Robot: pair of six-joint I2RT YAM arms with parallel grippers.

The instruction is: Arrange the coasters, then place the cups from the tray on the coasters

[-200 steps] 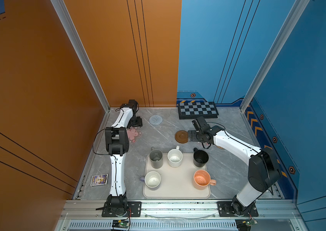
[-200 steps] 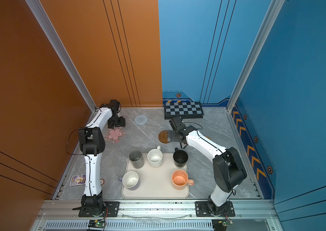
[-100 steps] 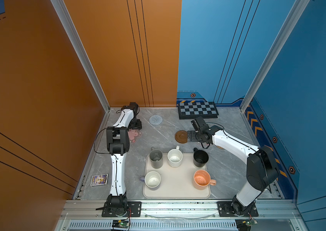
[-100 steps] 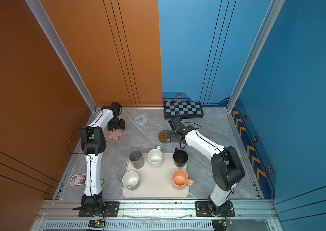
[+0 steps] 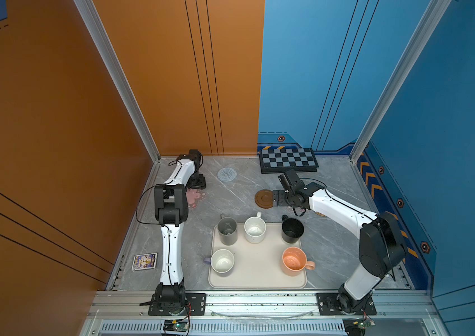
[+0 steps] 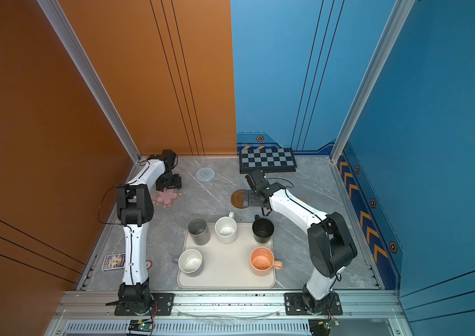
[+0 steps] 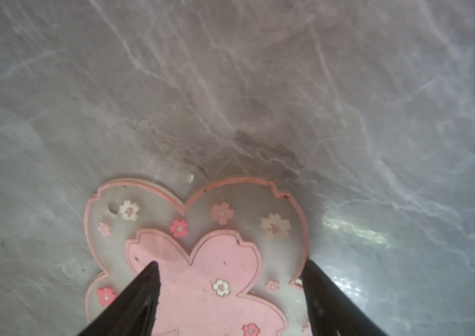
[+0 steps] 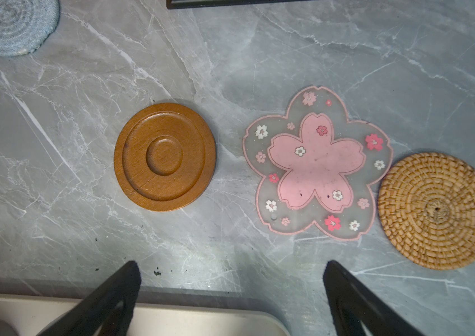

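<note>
My left gripper [image 7: 230,263], the arm reaching farther back, hangs directly over the clear pink flower-shaped coaster [image 7: 224,213] lying flat at the far left of the grey marble table [image 7: 259,87]. Its jaws are spread wide over the coaster's back part and grip nothing; whether they touch it I cannot tell. My right gripper [image 8: 232,263], spread fully and empty, hovers near the brown ringed disc coaster [image 8: 165,155].

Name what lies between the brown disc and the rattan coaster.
A pink flower coaster lies between the brown disc and rattan coaster, in the right wrist view.
</note>
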